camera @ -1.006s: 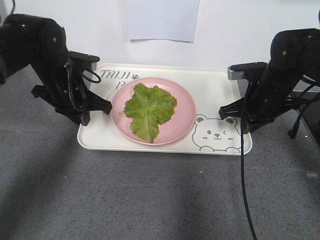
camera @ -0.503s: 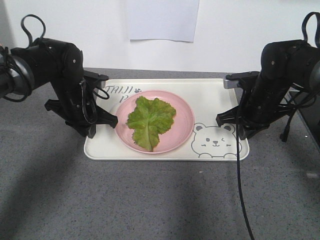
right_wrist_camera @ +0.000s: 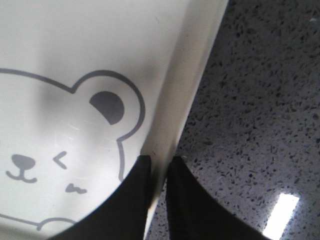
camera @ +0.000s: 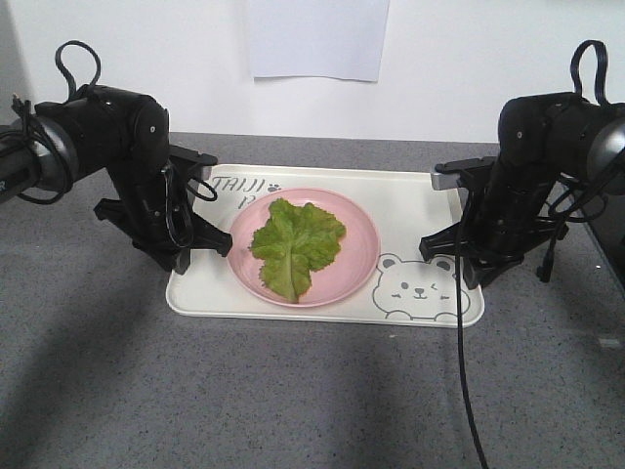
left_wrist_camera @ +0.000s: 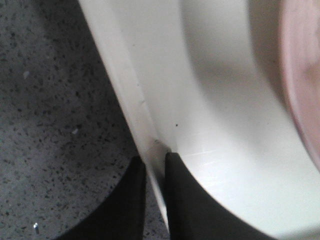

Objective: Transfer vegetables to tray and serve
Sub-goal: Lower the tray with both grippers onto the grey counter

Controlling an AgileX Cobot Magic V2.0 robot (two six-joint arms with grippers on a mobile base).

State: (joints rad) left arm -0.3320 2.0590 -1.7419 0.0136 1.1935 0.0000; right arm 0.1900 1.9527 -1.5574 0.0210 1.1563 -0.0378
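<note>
The vegetables, one ruffled green lettuce leaf (camera: 293, 244), lie on a round pink plate (camera: 356, 264) in the middle of the cream tray (camera: 410, 200). My left gripper (camera: 186, 256) is shut on the tray's left rim, and my right gripper (camera: 467, 274) is shut on its right rim. In the left wrist view the gripper (left_wrist_camera: 156, 165) pinches the rim (left_wrist_camera: 120, 85), with the plate (left_wrist_camera: 305, 90) blurred at the right. In the right wrist view the gripper (right_wrist_camera: 159, 162) clamps the rim (right_wrist_camera: 185, 90) beside the bear face (right_wrist_camera: 60, 130).
The grey speckled tabletop (camera: 293, 391) spreads all around the tray. A white paper sheet (camera: 317, 39) hangs on the wall behind. A black cable (camera: 459, 391) drops from the right arm to the front edge. A dark object (camera: 610, 225) sits at the far right.
Both arms have carried the tray straight down, from a raised position to low over the table. The plate and leaf rode along, unshifted.
</note>
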